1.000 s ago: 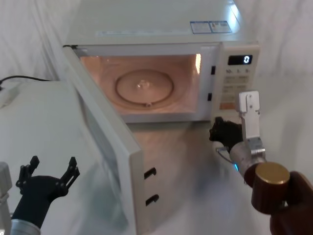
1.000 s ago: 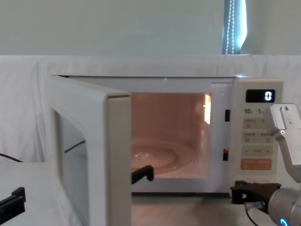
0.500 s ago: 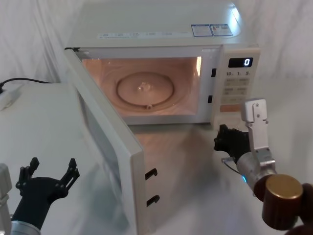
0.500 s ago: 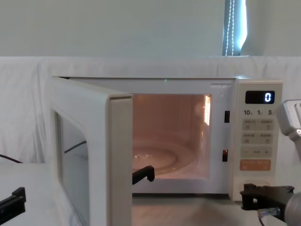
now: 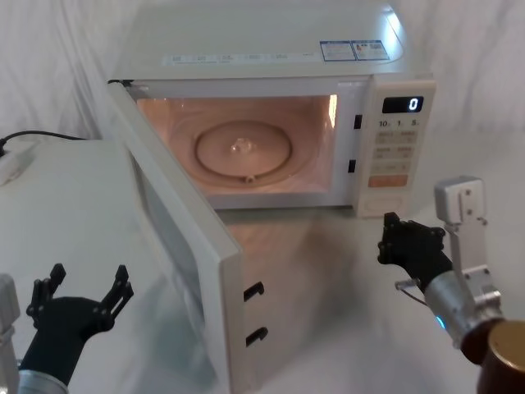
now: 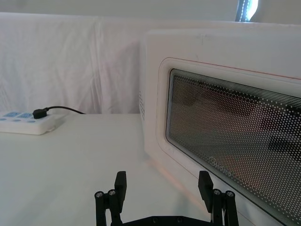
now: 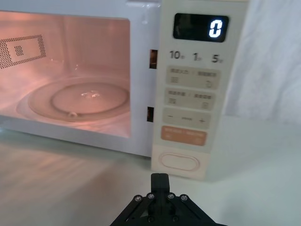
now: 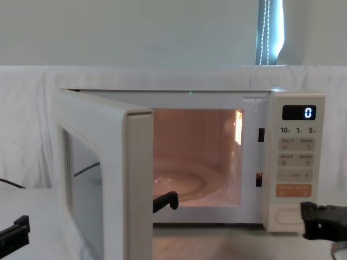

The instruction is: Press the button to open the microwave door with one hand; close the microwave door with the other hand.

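The right tool (image 5: 394, 238) hangs over the desk (image 5: 328, 328) a little in front of the microwave's control strip, apart from it, its fingers pressed together into one black tip in the right wrist view; the chest view cuts it off at the lower right edge. Straight ahead of that tip is the button (image 7: 179, 161), a plain cream pill at the bottom of the control strip, under the orange key and the lit "0" display (image 7: 201, 28). The microwave door (image 5: 176, 238) stands swung wide open toward the desk's front left, its latch hooks showing on the free edge and the lit cavity with the glass turntable (image 5: 243, 148) exposed. The left tool (image 5: 80, 297) hovers near the desk's front left corner, outside the door's window face, fingers spread and apart from the door; its base is cut off by the left wrist view's edge. A power strip (image 6: 28, 123) lies at the desk's left edge.
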